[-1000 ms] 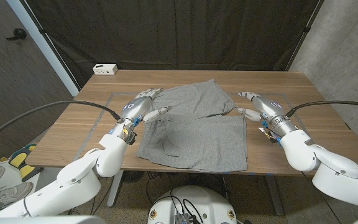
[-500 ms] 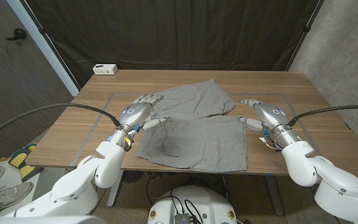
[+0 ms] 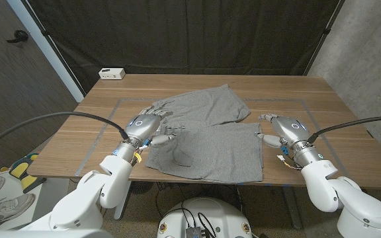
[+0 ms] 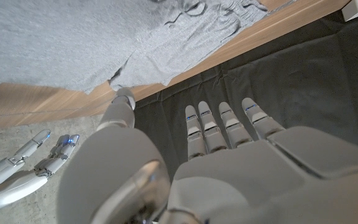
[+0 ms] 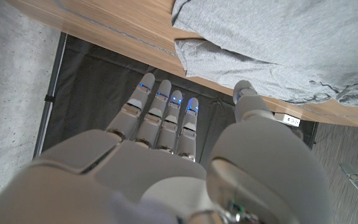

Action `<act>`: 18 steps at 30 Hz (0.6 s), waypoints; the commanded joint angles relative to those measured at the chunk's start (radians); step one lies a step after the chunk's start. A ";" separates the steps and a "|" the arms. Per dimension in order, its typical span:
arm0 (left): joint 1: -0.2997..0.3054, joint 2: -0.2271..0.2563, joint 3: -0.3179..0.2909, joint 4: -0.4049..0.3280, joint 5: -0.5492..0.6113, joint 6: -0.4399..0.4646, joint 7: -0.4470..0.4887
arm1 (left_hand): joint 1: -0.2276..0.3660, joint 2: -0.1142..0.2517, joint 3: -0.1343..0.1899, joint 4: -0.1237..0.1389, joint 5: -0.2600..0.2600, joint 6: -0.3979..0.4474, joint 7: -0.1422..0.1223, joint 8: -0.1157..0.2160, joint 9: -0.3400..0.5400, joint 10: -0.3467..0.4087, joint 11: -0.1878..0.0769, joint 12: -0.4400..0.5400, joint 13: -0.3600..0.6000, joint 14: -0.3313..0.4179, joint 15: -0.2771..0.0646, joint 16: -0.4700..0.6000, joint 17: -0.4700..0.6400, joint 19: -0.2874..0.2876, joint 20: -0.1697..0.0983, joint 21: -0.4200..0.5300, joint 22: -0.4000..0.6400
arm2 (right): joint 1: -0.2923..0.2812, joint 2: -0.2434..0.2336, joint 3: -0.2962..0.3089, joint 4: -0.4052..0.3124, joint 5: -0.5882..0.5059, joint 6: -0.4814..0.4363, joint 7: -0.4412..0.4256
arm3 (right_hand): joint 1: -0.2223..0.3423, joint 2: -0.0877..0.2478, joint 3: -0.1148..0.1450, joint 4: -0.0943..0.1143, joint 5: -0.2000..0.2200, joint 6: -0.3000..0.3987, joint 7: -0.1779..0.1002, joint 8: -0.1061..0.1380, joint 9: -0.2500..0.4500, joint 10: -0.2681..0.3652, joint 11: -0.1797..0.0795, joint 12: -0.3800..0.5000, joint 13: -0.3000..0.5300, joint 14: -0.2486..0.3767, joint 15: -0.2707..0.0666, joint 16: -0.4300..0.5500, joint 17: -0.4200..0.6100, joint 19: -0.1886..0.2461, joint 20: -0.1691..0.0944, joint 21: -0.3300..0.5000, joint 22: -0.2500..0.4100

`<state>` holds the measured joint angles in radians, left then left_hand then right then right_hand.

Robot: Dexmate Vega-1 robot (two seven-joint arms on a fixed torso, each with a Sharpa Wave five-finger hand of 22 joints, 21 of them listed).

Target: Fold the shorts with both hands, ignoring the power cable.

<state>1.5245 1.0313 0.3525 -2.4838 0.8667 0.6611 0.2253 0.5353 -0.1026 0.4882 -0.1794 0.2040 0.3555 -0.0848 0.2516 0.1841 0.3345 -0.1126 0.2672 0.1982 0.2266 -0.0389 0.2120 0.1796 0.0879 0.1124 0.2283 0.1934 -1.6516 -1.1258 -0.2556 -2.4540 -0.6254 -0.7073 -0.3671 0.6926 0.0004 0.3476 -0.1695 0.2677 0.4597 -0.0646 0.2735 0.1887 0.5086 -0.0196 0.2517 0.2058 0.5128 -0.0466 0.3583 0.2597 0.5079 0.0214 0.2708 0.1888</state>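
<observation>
Wooden table [image 3: 323, 106] bears rumpled grey shorts [image 3: 207, 135] between empty hands.

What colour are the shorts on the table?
Plain heather grey shorts; clearest in the head view.

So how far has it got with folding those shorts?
No fold looks made yet: the grey shorts lie spread out on the table, one leg beside the other. The left hand and right hand sit open at the cloth's two sides, holding nothing. Squaring up and all the folding look left to do.
</observation>
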 commanded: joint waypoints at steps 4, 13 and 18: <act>0.053 0.025 0.020 -0.052 0.147 0.103 -0.141 | 0.056 -0.015 -0.006 -0.001 0.022 0.030 -0.005 0.006 0.004 0.031 0.001 0.011 0.005 0.020 -0.039 0.005 0.005 0.019 0.009 0.010 0.004 | -0.032 -0.033 -0.052 -0.047 -0.103 -0.117 0.076 | 0.045 -0.017 -0.026 0.002 0.017 0.033 -0.023 0.006 0.004 0.031 -0.018 0.008 0.008 0.027 -0.145 0.031 0.031 0.008 -0.028 0.011 0.007; 0.076 0.017 0.030 -0.057 0.244 0.138 -0.215 | 0.133 -0.036 -0.016 0.001 0.045 0.064 -0.012 0.008 0.007 0.070 -0.009 0.018 0.009 0.046 -0.053 0.007 0.006 0.040 0.007 0.016 0.006 | -0.051 -0.065 -0.088 -0.073 -0.146 -0.173 0.111 | 0.127 -0.022 -0.050 0.002 0.030 0.079 -0.050 0.009 0.005 0.072 -0.041 0.018 0.020 0.059 -0.171 0.084 0.087 0.020 -0.052 0.021 0.014; 0.092 0.008 0.024 -0.051 0.272 0.138 -0.238 | 0.174 -0.047 -0.031 0.007 0.060 0.100 -0.016 0.013 0.009 0.114 -0.023 0.029 0.012 0.064 -0.069 0.009 0.007 0.050 0.004 0.019 0.008 | -0.060 -0.076 -0.103 -0.082 -0.151 -0.188 0.126 | 0.176 -0.027 -0.077 0.008 0.035 0.137 -0.065 0.017 0.005 0.108 -0.066 0.029 0.029 0.076 -0.171 0.127 0.137 0.015 -0.067 0.028 0.021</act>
<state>1.5818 1.0502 0.3755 -2.5317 1.0511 0.7703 0.0623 0.6896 -0.1466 0.4664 -0.1736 0.2555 0.4342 -0.0995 0.2553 0.1888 0.4260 -0.1323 0.2887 0.2074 0.2766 -0.0396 0.2120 0.1842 0.1272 0.1196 0.2371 0.1980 -1.6911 -1.1762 -0.3233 -2.5122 -0.7365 -0.8360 -0.2824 0.8409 -0.0258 0.2870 -0.1657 0.2933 0.5554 -0.1232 0.2776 0.1886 0.5964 -0.0726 0.2735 0.2276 0.5772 -0.0536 0.4627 0.3689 0.5231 -0.0312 0.2904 0.2027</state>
